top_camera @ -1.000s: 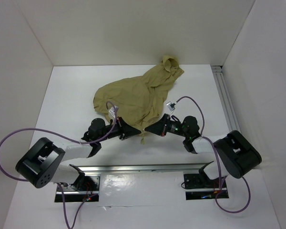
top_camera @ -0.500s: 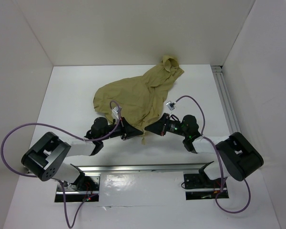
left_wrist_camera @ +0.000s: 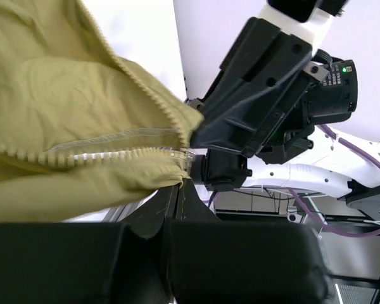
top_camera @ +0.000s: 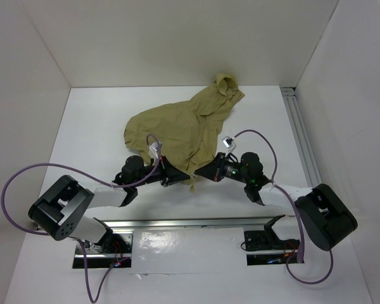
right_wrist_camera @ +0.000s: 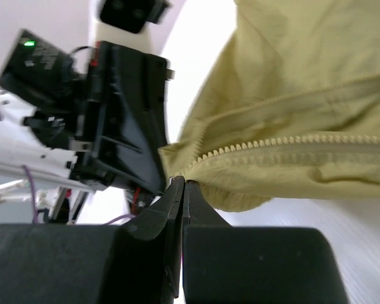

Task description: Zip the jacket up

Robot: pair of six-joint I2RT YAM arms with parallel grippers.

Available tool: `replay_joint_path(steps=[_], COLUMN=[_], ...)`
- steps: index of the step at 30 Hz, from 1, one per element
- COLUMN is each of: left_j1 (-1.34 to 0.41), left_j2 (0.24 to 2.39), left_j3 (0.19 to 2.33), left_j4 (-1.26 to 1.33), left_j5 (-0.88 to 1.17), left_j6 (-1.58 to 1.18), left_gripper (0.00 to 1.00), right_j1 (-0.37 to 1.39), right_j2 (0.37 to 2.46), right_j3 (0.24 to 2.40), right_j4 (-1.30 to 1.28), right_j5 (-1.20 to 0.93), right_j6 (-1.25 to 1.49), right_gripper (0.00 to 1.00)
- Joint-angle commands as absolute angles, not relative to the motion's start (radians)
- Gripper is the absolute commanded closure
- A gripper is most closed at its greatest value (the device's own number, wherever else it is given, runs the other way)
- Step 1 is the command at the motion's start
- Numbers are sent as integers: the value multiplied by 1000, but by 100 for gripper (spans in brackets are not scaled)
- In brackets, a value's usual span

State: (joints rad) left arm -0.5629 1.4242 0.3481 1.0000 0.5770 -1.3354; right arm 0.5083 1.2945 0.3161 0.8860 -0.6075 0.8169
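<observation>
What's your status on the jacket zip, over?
Left gripper, right gripper both shut on jacket hem corners. Zipper teeth apart, unzipped. Nothing blocking.

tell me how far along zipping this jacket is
Done: the left gripper and right gripper are each shut on the jacket's bottom edge. In hand: they hold the two front edges close together. Left: the zipper teeth run apart, so nothing looks zipped yet.
</observation>
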Motion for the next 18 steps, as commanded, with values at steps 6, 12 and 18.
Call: replay_joint_path(steps=[6,12,18], left_j1=[-600,-618,-618], left_j2=[1428,1474,1503], left_j3=[390,410,410], left_j4=[918,871,893], left_j5=[634,624,624], left_j6=[-1262,-1221,-1221], left_gripper=[100,100,100], right_j1=[520,529,529], right_j2=[1201,1172,1149], right_j3=[348,316,307], right_j4=[629,638,675], right_j5=[-402,-391,-391], right_j6=[764,793,836], right_gripper=[99,100,100])
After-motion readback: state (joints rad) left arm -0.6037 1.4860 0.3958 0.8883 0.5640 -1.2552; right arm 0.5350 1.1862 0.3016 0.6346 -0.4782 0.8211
